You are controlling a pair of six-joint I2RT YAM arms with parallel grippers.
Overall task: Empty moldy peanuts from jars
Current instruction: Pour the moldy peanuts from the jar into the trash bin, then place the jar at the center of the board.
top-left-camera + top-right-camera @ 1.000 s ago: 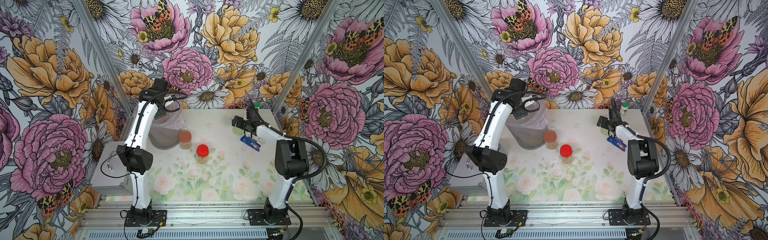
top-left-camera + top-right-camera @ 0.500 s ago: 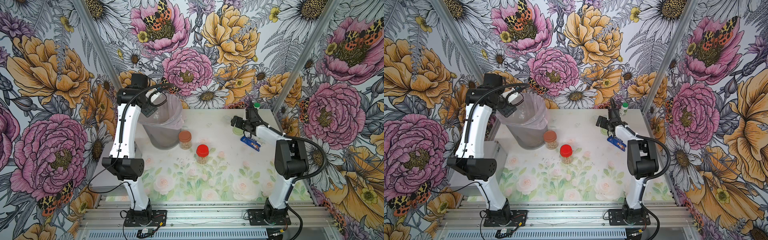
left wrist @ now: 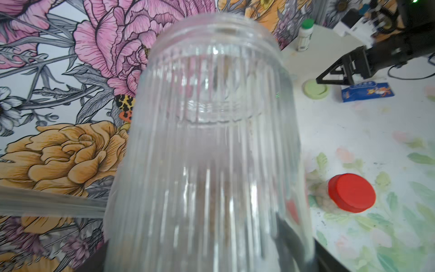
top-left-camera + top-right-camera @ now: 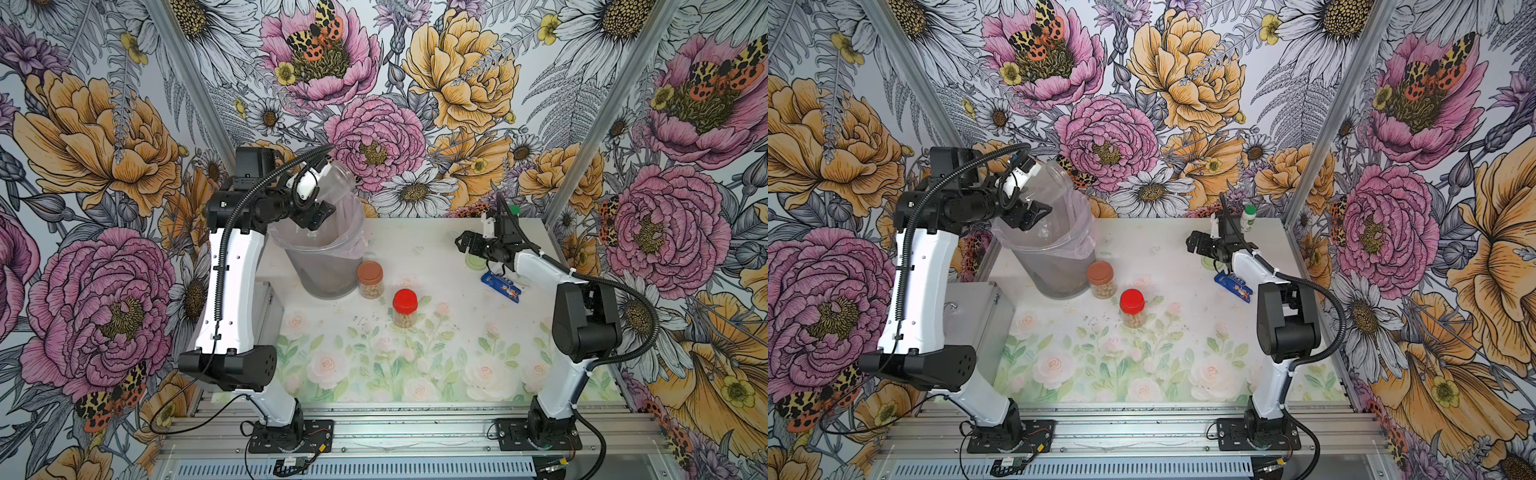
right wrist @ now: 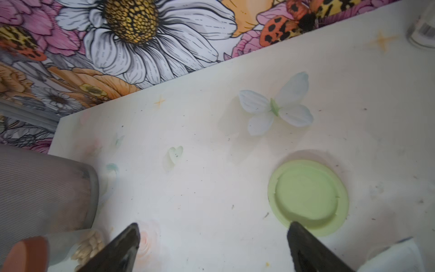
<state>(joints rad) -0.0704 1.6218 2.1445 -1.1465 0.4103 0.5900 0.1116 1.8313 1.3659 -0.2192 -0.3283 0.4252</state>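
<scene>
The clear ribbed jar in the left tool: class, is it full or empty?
Empty: no nuts lie inside the clear ribbed plastic jar; the floral wallpaper shows through its walls.

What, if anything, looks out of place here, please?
Only the green lid: it lies loose on the table by the open right gripper, while the left gripper holds a lidless jar tilted by the bucket.

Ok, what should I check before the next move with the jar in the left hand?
1. Jar in left hand emptied: ok, looks empty.
2. Grip: ok, held from both sides near its base.
3. Right hand open, empty: ok.
4. Green lid reachable: ok, flat on the table by the right hand.
5. Brown-lidded jar and red-lidded jar emptied: not ok, both capped, upright, peanuts inside.
</scene>
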